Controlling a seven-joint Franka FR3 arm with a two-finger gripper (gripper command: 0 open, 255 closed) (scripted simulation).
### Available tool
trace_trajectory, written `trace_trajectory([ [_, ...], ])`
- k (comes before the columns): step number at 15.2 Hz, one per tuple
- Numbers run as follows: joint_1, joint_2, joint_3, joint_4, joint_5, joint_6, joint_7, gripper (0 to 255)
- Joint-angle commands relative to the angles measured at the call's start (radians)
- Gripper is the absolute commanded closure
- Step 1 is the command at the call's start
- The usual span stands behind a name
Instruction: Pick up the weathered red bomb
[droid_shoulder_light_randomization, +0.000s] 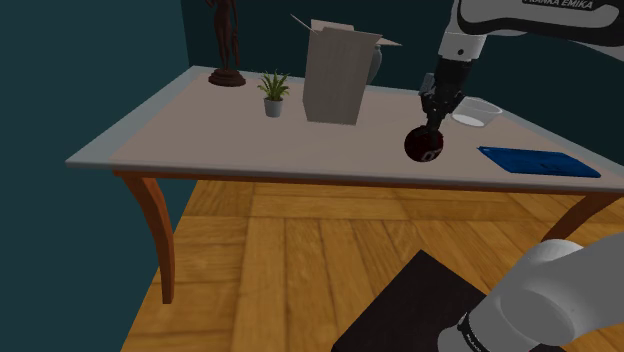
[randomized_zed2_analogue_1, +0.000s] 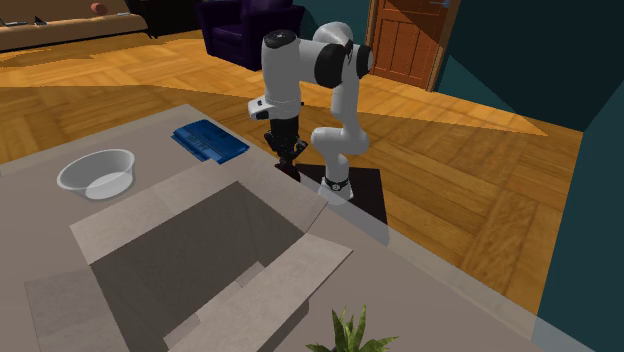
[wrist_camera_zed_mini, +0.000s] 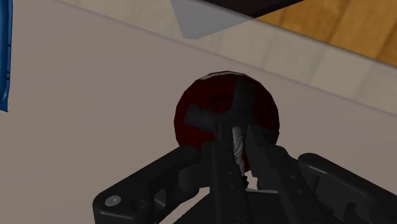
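Observation:
The bomb (droid_shoulder_light_randomization: 423, 146) is a dark red ball with dark crossed bands and a pale rope fuse (wrist_camera_zed_mini: 237, 141) on top. It is over the grey table (droid_shoulder_light_randomization: 200, 130), near the front edge. My black gripper (droid_shoulder_light_randomization: 433, 112) stands straight above it, shut on the fuse. In the wrist view the bomb (wrist_camera_zed_mini: 197, 108) lies just beyond the gripper (wrist_camera_zed_mini: 236, 137), whose fingers clasp the rope. Whether the ball touches the tabletop I cannot tell. In the second exterior view the gripper (randomized_zed2_analogue_1: 287, 152) points down at the table's far edge with the bomb (randomized_zed2_analogue_1: 291, 168) under it.
An open cardboard box (droid_shoulder_light_randomization: 335, 75) stands mid-table, with a small potted plant (droid_shoulder_light_randomization: 273, 93) and a dark statuette (droid_shoulder_light_randomization: 226, 45) to the shoulder view's left. A pale bowl (droid_shoulder_light_randomization: 476, 112) and a flat blue tray (droid_shoulder_light_randomization: 538, 161) lie close to the bomb. Wooden floor lies below.

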Motion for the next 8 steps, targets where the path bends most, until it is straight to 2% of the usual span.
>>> trace_trajectory([
  [1, 0.0, 0.0, 0.0, -0.001, 0.0, 0.0, 0.0, 255],
  [3, 0.0, 0.003, 0.0, 0.004, 0.001, -0.002, -0.001, 255],
  [8, 0.002, 0.027, 0.001, 0.094, 0.004, -0.068, -0.007, 255],
])
